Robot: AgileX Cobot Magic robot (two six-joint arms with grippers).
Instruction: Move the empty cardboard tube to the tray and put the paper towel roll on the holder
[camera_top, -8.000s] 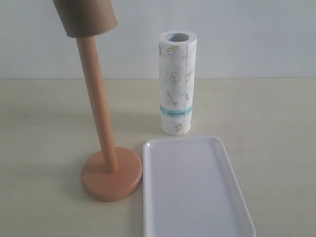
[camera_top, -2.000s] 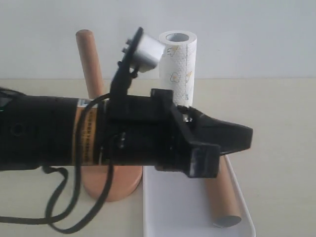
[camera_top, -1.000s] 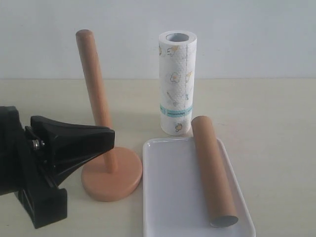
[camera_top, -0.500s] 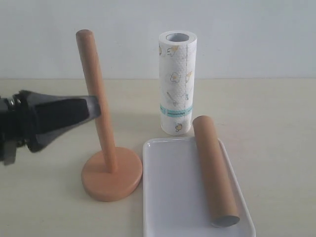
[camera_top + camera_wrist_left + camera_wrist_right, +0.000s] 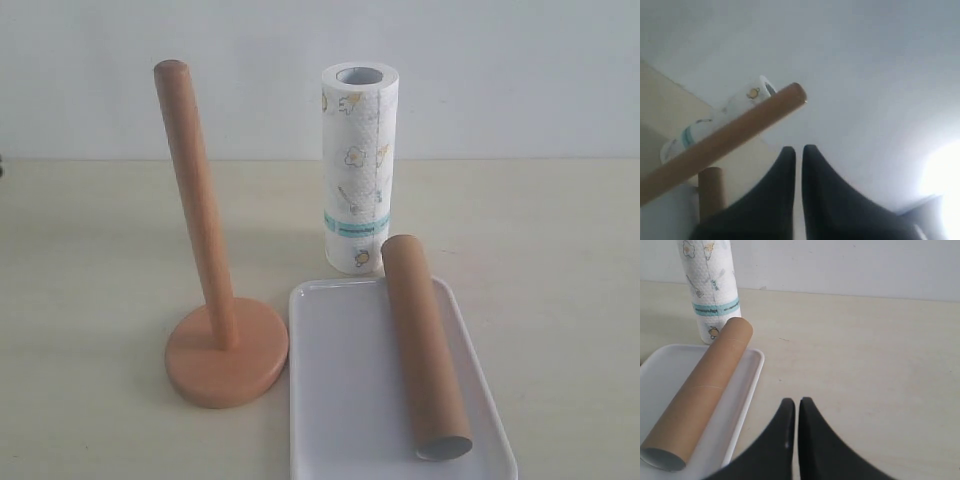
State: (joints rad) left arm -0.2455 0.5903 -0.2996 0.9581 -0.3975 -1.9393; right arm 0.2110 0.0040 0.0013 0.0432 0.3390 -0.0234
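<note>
Tube of brown cardboard (image 5: 424, 345) now lies in the flat white tray (image 5: 340, 400); left gripper (image 5: 798, 152) has pulled away. It and right gripper (image 5: 797, 405) are closed, empty. White paper roll (image 5: 360, 170) comes next.

a pale beige table (image 5: 560, 250) carries three things: the wooden holder (image 5: 203, 240) stands upright on its round disc base, the white tray (image 5: 340, 400) lies flat just beside that base, and the paper towel roll (image 5: 358, 170) stands on end just behind the tray's far rim.
</note>
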